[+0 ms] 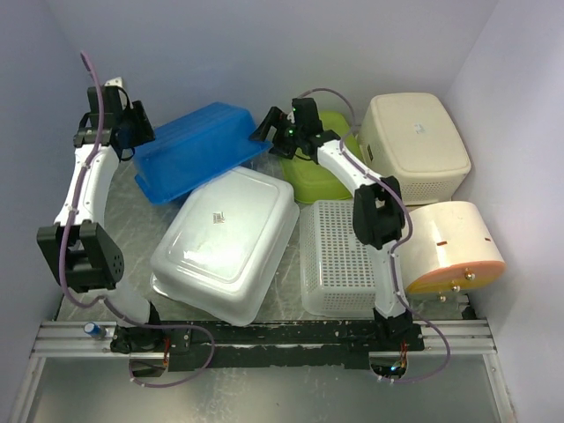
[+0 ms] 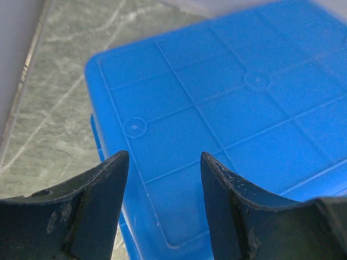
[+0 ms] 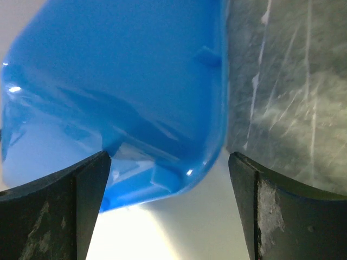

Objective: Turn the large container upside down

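A large blue container [image 1: 198,145] lies bottom up at the back, its near right end resting on a white tub [image 1: 225,242] that also lies bottom up. My left gripper [image 1: 132,132] is open at the blue container's left end. In the left wrist view its fingers [image 2: 103,189] hang just above the ribbed blue bottom [image 2: 217,103], and the gripper [image 2: 165,162] holds nothing. My right gripper [image 1: 264,128] is open at the container's right end. The right wrist view shows the blue rim corner [image 3: 162,108] between the spread fingers of the gripper [image 3: 169,157], over the white tub [image 3: 162,233].
A green container [image 1: 322,172] and a cream bin [image 1: 414,145] stand at the back right. A white mesh basket [image 1: 339,256] sits right of the white tub. A cream drum with an orange lid [image 1: 449,247] lies on its side. White walls close in the left, back and right.
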Controlling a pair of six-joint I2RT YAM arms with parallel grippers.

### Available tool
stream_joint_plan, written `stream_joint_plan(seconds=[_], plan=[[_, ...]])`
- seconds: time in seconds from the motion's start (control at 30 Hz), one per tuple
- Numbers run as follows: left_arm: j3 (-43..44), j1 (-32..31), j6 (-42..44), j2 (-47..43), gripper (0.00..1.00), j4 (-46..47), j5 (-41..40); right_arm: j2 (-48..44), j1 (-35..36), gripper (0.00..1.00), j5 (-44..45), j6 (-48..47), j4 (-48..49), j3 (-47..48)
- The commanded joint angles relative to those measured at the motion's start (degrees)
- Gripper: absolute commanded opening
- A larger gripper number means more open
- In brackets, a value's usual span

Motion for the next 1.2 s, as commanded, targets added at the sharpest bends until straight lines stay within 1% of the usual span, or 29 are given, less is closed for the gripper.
stream_joint_plan(seconds=[0.0,0.13,0.17,0.3,0.33,0.4,0.47,0.57,0.63,0.7,0.8,0.9,0.97,1.03,1.07,1.17], plan=[[-0.59,-0.19,1.02,1.98,0.65,-1.44,6.85,4.67,0.05,0.87,-0.77,-0.66,-1.41,7.01],[-9.85,-0.16,-0.81,-4.20,0.64,-0.60,10.67,8.37,0.47,0.74,-2.03,-0.43,0.06,9.89],[-11.90,-0.23,-0.98,-6.13,0.64,-0.88,10.84,9.07,0.60,0.73,-2.74,-0.06,1.18,10.04],[-18.44,-0.25,-1.44,-12.99,0.63,-3.31,12.74,12.70,1.63,0.71,-6.30,1.08,5.96,11.98],[-19.38,-0.25,-1.46,-14.58,0.63,-4.08,12.80,13.78,2.09,0.71,-7.19,1.32,6.78,12.97],[-20.31,-0.27,-1.95,-17.45,0.64,-5.29,10.16,15.72,2.95,0.71,-8.75,1.65,7.88,15.34],[-19.61,-0.27,-2.07,-19.43,0.65,-6.41,7.94,17.91,4.94,0.72,-9.55,1.41,8.19,18.32],[-15.72,-0.51,-1.60,-19.97,0.64,-8.61,7.76,19.82,6.46,0.78,-10.52,0.79,7.08,21.48],[-12.74,-1.82,-0.95,-19.80,0.65,-9.24,7.89,19.70,6.77,0.85,-10.82,0.31,6.29,21.46],[-10.25,-5.79,-0.17,-19.16,0.66,-9.66,7.19,18.61,6.61,0.90,-10.46,-1.02,5.07,20.41],[-6.66,-14.13,0.92,-17.05,0.67,-10.47,3.53,15.41,6.08,0.97,-8.75,-3.29,2.60,17.74],[-6.20,-19.31,0.78,-14.97,0.67,-8.56,3.97,11.17,4.93,1.00,-7.74,-4.83,1.46,13.21],[-7.69,-20.11,-0.17,-13.81,0.67,-5.85,5.68,7.89,4.00,1.00,-6.95,-5.73,0.89,9.41],[-8.75,-20.14,-0.66,-12.16,0.67,-4.15,5.37,3.88,3.66,1.00,-6.32,-6.85,0.89,4.82],[-9.09,-20.09,-0.90,-11.12,0.67,-3.54,4.61,2.20,3.62,1.00,-6.40,-7.96,1.28,1.90],[-8.82,-19.52,-0.18,-7.61,0.67,-2.35,1.06,-2.26,3.65,1.00,-5.46,-11.27,0.75,-2.90]])
